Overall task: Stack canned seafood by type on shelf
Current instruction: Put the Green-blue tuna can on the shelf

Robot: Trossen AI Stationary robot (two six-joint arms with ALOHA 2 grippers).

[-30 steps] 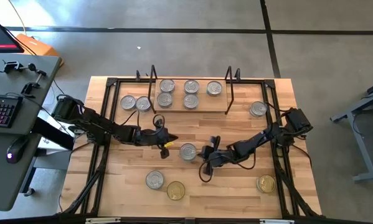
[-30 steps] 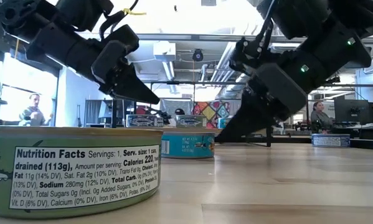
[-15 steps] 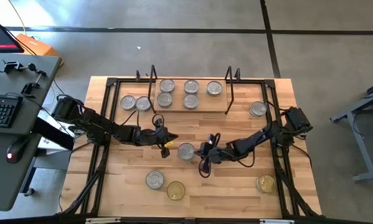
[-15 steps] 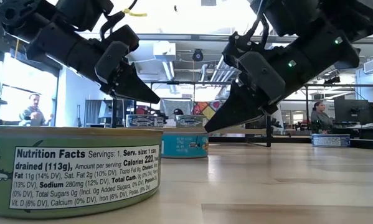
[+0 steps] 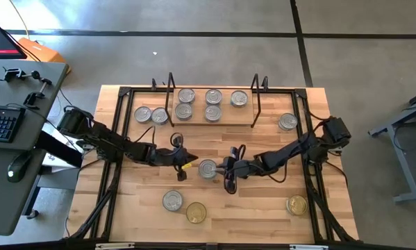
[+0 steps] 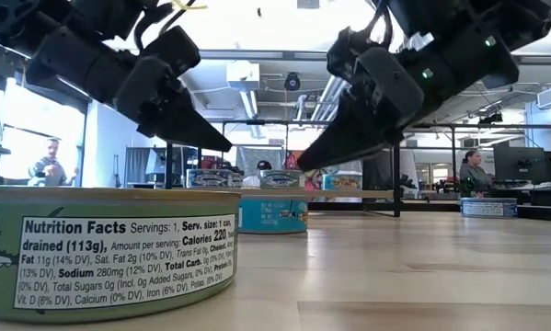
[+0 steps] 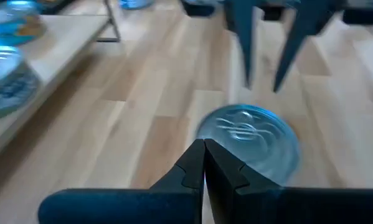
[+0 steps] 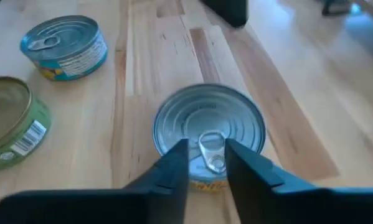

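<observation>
A silver-lidded tin (image 5: 208, 168) stands on its base at the middle of the table; it also shows in the low view (image 6: 273, 213), the left wrist view (image 7: 248, 134) and the right wrist view (image 8: 208, 121). My right gripper (image 5: 222, 168) (image 8: 206, 158) is open. It hovers just above the tin's right half, its fingertips over the pull tab and clear of the lid. My left gripper (image 5: 184, 165) (image 7: 203, 152) is shut and empty, above the table just left of the tin. The light-wood shelf (image 5: 225, 117) at the far side carries several silver tins.
Two silver tins (image 5: 152, 115) stand left of the shelf and one (image 5: 287, 122) stands to its right. A silver tin (image 5: 171, 201) and a gold one (image 5: 196, 212) stand near the front edge, and another gold one (image 5: 296, 204) at the front right. People show in the room behind (image 6: 50, 161).
My right gripper has moved toward the table's left, from beside the middle tin to over its right half, and has risen a little in the low view.
</observation>
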